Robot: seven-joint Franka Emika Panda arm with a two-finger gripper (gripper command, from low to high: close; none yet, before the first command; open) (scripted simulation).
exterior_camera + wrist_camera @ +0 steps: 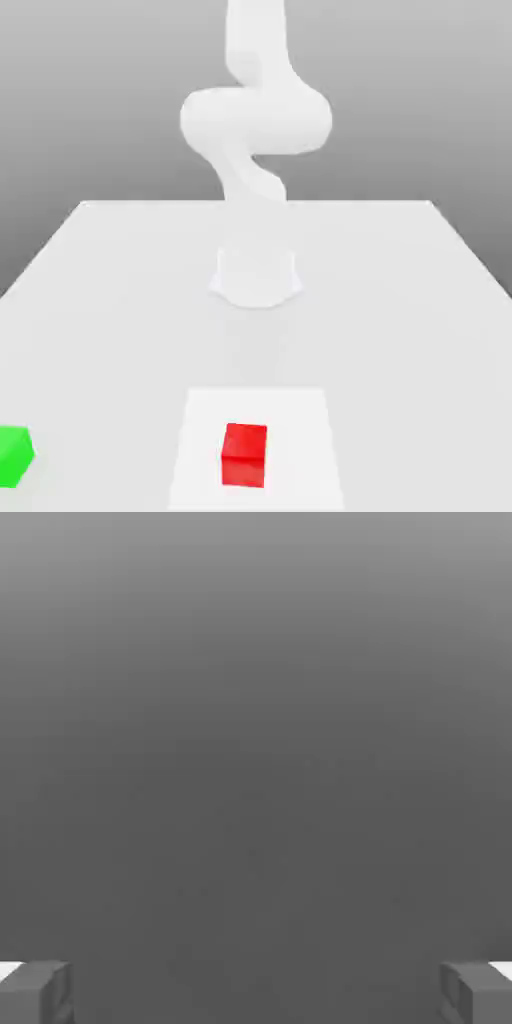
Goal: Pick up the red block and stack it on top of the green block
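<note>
The red block [244, 454] is a small cube resting on the white table [400, 300] near its front edge, about the middle of the exterior view. The green block [14, 455], the same size, sits at the exterior view's far left, partly cut by the picture's edge and well apart from the red one. In the hand view my gripper [256, 994] is open, its two grey fingertips [36, 992] spread wide at the picture's corners with nothing between them, facing plain grey background.
The white arm rises from its round base [256, 275] at the table's middle and leaves the picture at the top. A lighter square patch [300, 420] lies under the red block.
</note>
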